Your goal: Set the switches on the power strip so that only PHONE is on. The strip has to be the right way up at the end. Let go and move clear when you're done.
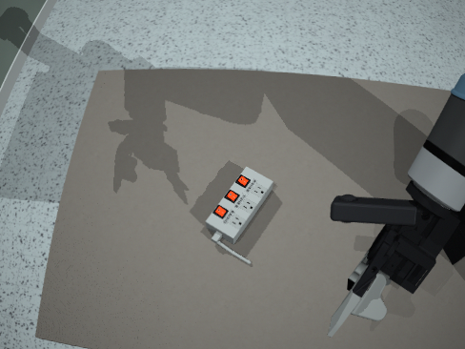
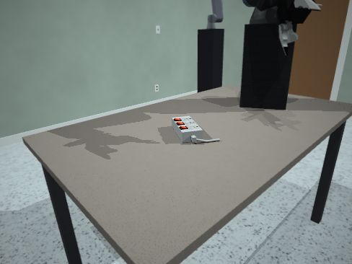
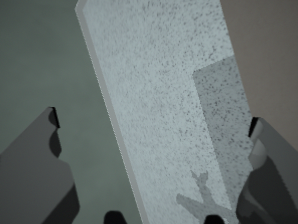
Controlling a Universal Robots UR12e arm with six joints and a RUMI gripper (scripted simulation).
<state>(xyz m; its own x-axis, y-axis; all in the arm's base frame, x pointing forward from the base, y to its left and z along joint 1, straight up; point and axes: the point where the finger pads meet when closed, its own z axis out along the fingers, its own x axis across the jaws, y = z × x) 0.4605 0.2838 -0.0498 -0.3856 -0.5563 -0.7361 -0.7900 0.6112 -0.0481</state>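
While standing on four dark legs over a pale speckled floor (image 2: 29,223), shows wide bare margins on every side: a rectangular grey-brown table top (image 2: 151,187), its near edge and both visible corners unobstructed. Backed by a grey-green wall (image 2: 90,54) with a white skirting strip, two small wall plates and a brown door (image 2: 314,54) at the right. Crossed by broad shadows of the arm over the far and left parts of the surface.

Carries at its far side a tall black block pedestal (image 2: 265,65), with a second, slimmer black column (image 2: 210,59) behind it and off the table.

Leaning in from the right edge of the top view, well apart from the strip: a dark-and-grey robot arm (image 1: 438,176), ending in a black two-jaw gripper (image 1: 354,305) with pale fingers (image 1: 372,296), raised well above the table. Spread fully open, with nothing between the jaws and nothing touched; only floor, skirting and wall seen between them in the wrist view.

Near the middle of the table, lying flat and diagonal, switches upward: a light-grey rectangular power strip (image 1: 250,205) with three sockets. Along one long side, three orange-red rocker switches (image 1: 232,195) in a row; labels too small to read. From the near end, a short grey cable stub (image 1: 233,252) on the surface.
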